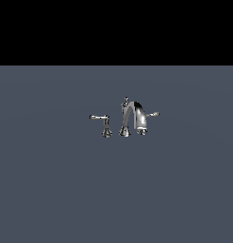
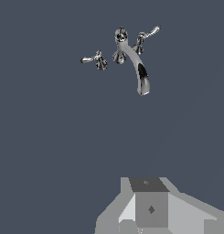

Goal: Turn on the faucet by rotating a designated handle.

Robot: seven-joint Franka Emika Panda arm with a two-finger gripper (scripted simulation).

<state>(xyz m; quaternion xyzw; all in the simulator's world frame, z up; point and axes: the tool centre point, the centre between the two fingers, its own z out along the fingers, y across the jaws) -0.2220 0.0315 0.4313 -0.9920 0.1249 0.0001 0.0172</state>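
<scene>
The faucet is a small chrome set standing on the grey floor, with a tall arched spout. The handle is a slim lever on its own short flared pedestal, on the exterior view's left of the spout; it also shows in the wrist view. A second lever pokes out past the spout on the other side. Grey parts of my gripper show only in the wrist view, far from the faucet and touching nothing. Whether the jaws stand apart does not show. The arm is absent from the exterior view.
A flat grey floor spreads all around the faucet. A black band fills the upper part of the exterior view.
</scene>
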